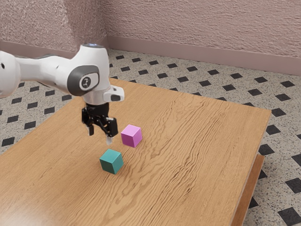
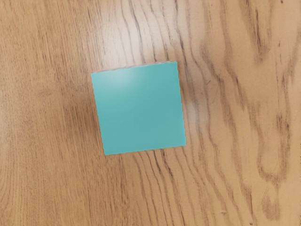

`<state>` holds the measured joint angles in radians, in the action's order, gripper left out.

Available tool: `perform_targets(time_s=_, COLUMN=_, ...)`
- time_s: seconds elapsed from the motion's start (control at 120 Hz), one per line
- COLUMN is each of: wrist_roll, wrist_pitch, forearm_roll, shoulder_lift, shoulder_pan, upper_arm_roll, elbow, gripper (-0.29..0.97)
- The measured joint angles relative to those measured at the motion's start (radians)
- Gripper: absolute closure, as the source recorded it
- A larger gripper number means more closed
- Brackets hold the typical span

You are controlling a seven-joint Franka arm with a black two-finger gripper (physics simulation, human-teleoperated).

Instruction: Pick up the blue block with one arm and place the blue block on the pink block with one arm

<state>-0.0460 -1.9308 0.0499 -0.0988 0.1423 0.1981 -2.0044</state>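
Blue block (image 1: 111, 161): a teal-tinted cube with plain, unmarked faces, resting flat on the wooden surface (image 1: 197, 141), near the pink block (image 1: 131, 135) but not touching it. Gripper (image 1: 99, 135) hangs above it, fingers spread, holding nothing.

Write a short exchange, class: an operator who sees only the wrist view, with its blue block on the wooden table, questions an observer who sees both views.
Operator: Where is the pink block?
Observer: The pink block sits on the table, apart from the blue block, behind it and toward the exterior view's right.
Operator: What is the claw doing?
Observer: The claw is open and empty, and it hangs in the air above the blue block, touching neither block.
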Motion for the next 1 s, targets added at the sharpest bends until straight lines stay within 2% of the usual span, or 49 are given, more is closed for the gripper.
perform_targets(time_s=0.458, wrist_roll=-0.003, wrist_pitch=-0.149, forearm_roll=-0.012, shoulder_lift=-0.151, shoulder_pan=-0.004, upper_arm_roll=-0.004, elbow=-0.024, gripper=0.0)
perform_targets(time_s=0.717, wrist_roll=-0.006, wrist_pitch=-0.169, forearm_roll=-0.002, shoulder_lift=-0.167, shoulder_pan=-0.003, upper_arm_roll=-0.01, elbow=-0.017, gripper=0.0)
perform_targets(time_s=1.0, wrist_roll=-0.009, wrist_pitch=-0.172, forearm_roll=0.002, shoulder_lift=-0.24, shoulder_pan=0.003, upper_arm_roll=-0.016, elbow=0.016, gripper=0.0)
